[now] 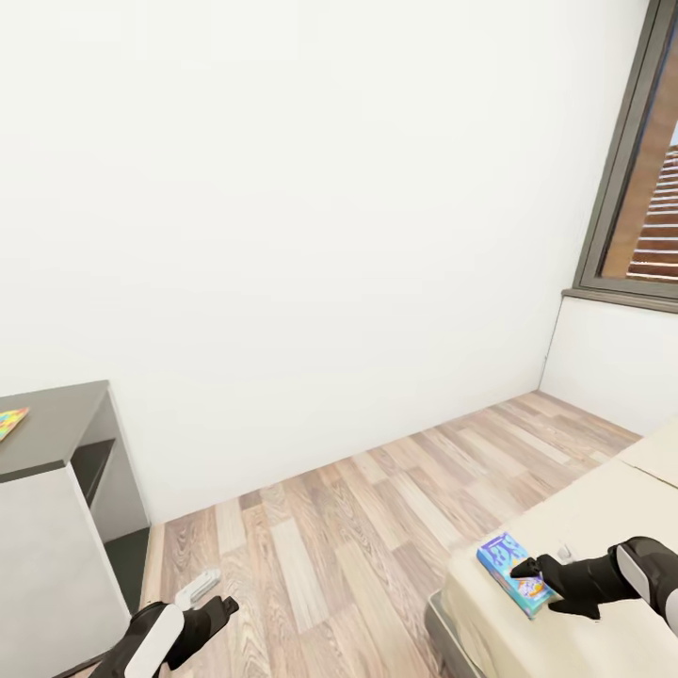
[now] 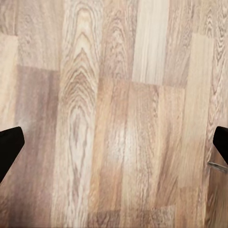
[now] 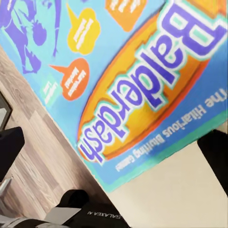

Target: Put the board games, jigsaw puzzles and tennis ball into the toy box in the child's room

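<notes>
While the blue board game (image 1: 513,573) lies at the bed (image 1: 603,527) corner, right gripper (image 1: 529,570) touching it with fingers spread, left gripper (image 1: 224,610) open above wooden floor (image 1: 358,527).

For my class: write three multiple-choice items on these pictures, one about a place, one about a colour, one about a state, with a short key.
1. Where does the board game lie?
A. on the floor
B. near the corner of the bed
C. on the grey table

2. What is the main colour of the game's box lid?
A. blue
B. red
C. black

3. How does the left gripper stand?
A. shut on a ball
B. open over the wooden floor
C. resting on the bed

Key: B, the box sits on the cream bed by the right gripper; A, the right wrist view shows a blue lid; B, its fingertips are spread with bare floorboards between.
</notes>
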You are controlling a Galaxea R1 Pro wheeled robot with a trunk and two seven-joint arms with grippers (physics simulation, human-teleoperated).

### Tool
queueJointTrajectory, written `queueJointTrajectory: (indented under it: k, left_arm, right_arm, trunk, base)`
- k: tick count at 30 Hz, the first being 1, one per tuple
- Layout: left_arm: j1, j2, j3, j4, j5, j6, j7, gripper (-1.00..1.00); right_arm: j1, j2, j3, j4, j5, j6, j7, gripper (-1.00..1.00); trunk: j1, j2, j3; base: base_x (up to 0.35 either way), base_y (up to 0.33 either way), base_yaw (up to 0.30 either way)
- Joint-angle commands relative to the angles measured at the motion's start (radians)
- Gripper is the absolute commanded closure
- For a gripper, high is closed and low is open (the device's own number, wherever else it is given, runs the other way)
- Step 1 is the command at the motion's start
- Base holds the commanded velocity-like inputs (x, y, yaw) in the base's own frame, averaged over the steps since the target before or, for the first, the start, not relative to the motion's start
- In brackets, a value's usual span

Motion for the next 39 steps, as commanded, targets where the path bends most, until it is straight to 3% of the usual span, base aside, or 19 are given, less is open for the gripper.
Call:
queueJointTrajectory:
  k: [1,39]
  left_arm:
    - [-0.001,0.001,-0.003,-0.001,0.01,0.002,0.009,-1.0]
    - [-0.001,-0.001,-0.005,-0.002,0.012,0.002,0.009,-1.0]
  right_arm:
    - [0.0,0.0,-0.008,-0.001,-0.009,0.003,0.002,-1.0]
    - [0.0,0.0,-0.008,-0.003,-0.009,0.003,-0.002,-1.0]
  trunk:
    - [0.0,0.0,-0.001]
    - [0.0,0.0,-0.001]
  base:
    - [0.239,0.158,0.0]
    - [0.052,0.033,0.0]
